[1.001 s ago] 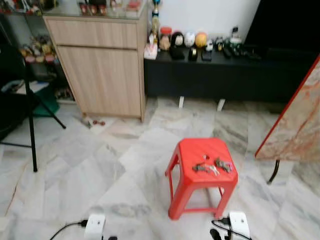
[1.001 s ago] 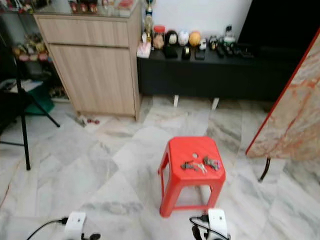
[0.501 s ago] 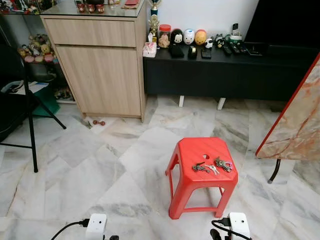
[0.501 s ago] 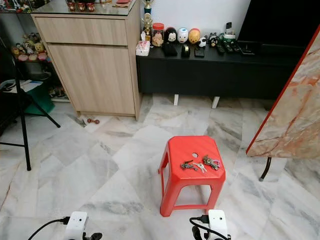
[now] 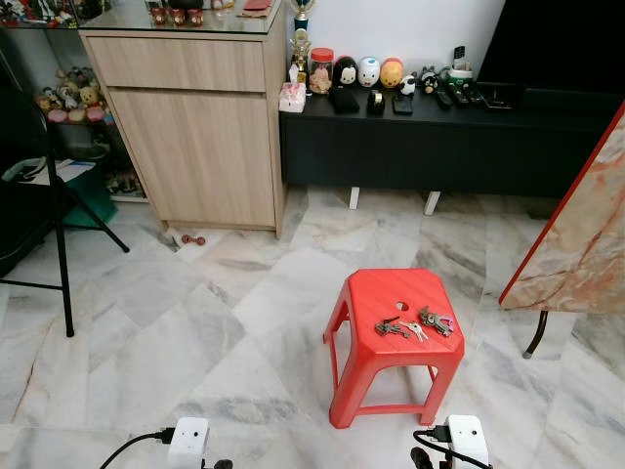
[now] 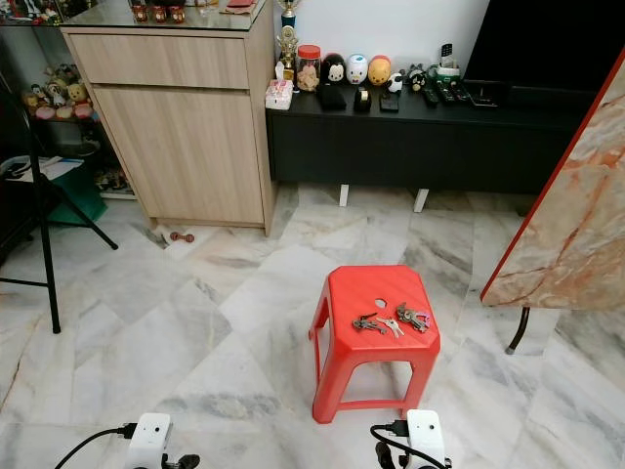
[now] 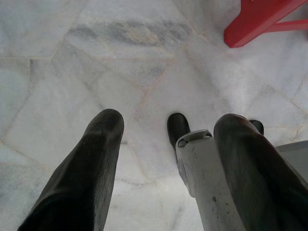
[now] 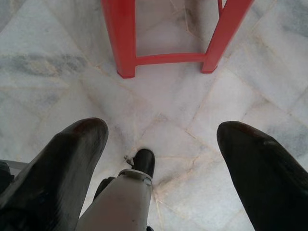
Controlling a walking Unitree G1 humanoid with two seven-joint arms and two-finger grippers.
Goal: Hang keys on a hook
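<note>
Marble floor (image 5: pixel 146 332) rings stool (image 5: pixel 391 337); keys (image 5: pixel 414 324) near its edge.

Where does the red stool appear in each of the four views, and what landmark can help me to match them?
Left eye view: the red stool stands right of centre in the lower half, keys on its seat.
Right eye view: lower centre, slightly right.
Left wrist view: only a leg, in the top right corner.
Right wrist view: two legs and a crossbar along the top edge.
Shared landmark: the grey-veined marble floor under the stool.
</note>
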